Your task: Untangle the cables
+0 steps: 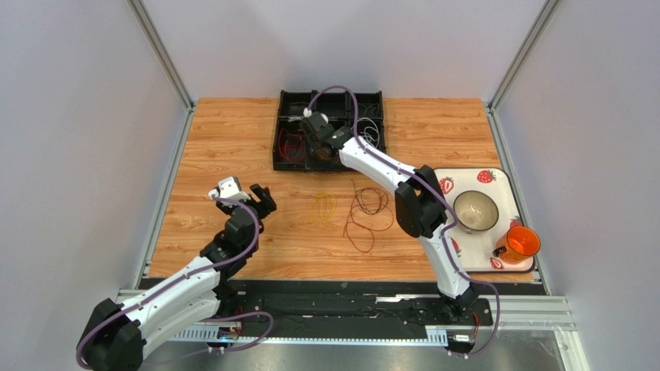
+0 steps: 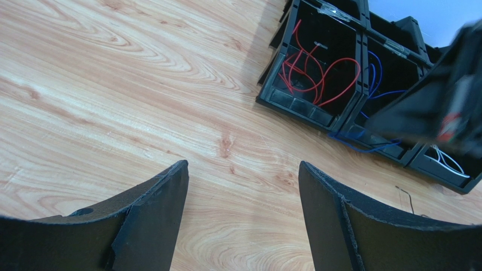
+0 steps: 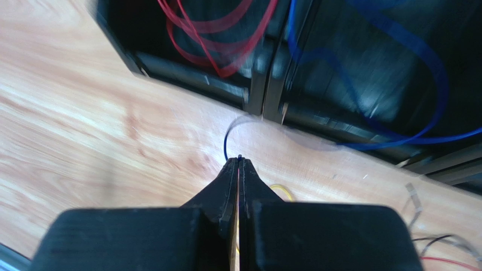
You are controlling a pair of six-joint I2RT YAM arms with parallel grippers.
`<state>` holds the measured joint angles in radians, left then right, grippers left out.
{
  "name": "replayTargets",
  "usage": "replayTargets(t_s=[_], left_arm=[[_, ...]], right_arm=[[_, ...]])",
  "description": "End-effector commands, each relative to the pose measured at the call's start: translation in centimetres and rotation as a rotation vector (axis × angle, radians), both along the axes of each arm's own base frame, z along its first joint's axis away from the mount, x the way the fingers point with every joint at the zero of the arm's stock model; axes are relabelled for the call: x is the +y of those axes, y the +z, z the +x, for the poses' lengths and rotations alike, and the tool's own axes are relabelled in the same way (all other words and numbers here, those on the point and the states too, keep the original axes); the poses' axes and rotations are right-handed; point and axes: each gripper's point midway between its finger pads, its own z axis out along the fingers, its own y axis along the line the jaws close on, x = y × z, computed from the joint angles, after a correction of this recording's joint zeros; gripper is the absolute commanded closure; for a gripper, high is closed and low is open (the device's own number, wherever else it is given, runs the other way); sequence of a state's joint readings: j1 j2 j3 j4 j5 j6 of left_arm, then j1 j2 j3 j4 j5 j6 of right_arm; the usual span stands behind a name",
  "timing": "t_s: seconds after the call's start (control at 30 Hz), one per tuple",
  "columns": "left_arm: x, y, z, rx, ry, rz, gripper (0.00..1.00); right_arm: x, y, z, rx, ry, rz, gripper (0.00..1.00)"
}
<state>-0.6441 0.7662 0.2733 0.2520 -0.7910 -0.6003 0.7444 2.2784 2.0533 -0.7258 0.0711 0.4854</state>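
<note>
The cables are thin wires. Red ones (image 2: 317,73) fill the left compartment of a black tray (image 2: 300,107), and a blue cable (image 3: 435,84) lies in the middle one and spills over the near wall. My right gripper (image 3: 238,161) is shut on an end of this blue cable well above the table; in the top view it (image 1: 320,157) hangs over the tray's near edge. A yellow loop (image 1: 324,207) and a red and dark tangle (image 1: 368,212) lie on the wood. My left gripper (image 2: 243,169) is open and holds nothing, at the left (image 1: 246,193).
White wires (image 2: 450,161) lie in the tray's right compartment. A strawberry-print tray (image 1: 496,179) at the right holds a bowl (image 1: 475,210) and an orange cup (image 1: 523,242). Metal rails edge the table on both sides.
</note>
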Motion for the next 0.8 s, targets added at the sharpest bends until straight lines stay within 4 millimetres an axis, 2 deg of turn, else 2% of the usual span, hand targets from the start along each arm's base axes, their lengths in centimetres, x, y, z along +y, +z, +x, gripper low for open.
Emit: replayTargets(t_s=[0.0,0.03,0.07,0.33,0.4,0.47,0.5,0.57,0.6,0.77], left_arm=[[0.0,0.5,0.1,-0.025,0.003,-0.028,0.21],[0.0,0.6,0.1,-0.028,0.005,-0.029,0.21],[0.1,0.5,0.1,-0.026,0.005,-0.027,0.21],[0.0,0.6,0.1,-0.029,0.003,-0.029,0.21],[0.0,0.5,0.1,-0.027,0.001,-0.027,0.21],[0.0,0.6,0.1,-0.027,0.001,-0.025,0.21],[0.0,0.6,0.2,-0.029,0.001,-0.027,0.21],[0.0,0.7,0.2,-0.029,0.004,-0.025,0.21],[0.0,0.7,0.2,-0.03,0.004,-0.025,0.21],[0.0,0.7,0.3,-0.029,0.004,-0.023,0.21]], right_arm=[[-1.7,11.3,4.4,-0.206,-0.045,0.13,1.0],[-2.0,11.6,4.8,-0.216,-0.043,0.131,1.0],[-2.1,12.8,5.6,-0.247,-0.05,0.145,1.0],[-5.6,15.3,11.4,-0.371,-0.17,0.199,1.0],[-6.3,14.5,12.7,-0.367,-0.199,0.211,1.0],[-6.0,14.2,13.5,-0.377,-0.198,0.235,1.0],[-5.7,13.0,13.8,-0.363,-0.194,0.234,1.0],[-5.1,12.2,14.2,-0.359,-0.185,0.248,1.0],[-4.8,10.8,14.4,-0.339,-0.185,0.245,1.0],[-4.1,7.6,15.0,-0.3,-0.187,0.245,1.0]])
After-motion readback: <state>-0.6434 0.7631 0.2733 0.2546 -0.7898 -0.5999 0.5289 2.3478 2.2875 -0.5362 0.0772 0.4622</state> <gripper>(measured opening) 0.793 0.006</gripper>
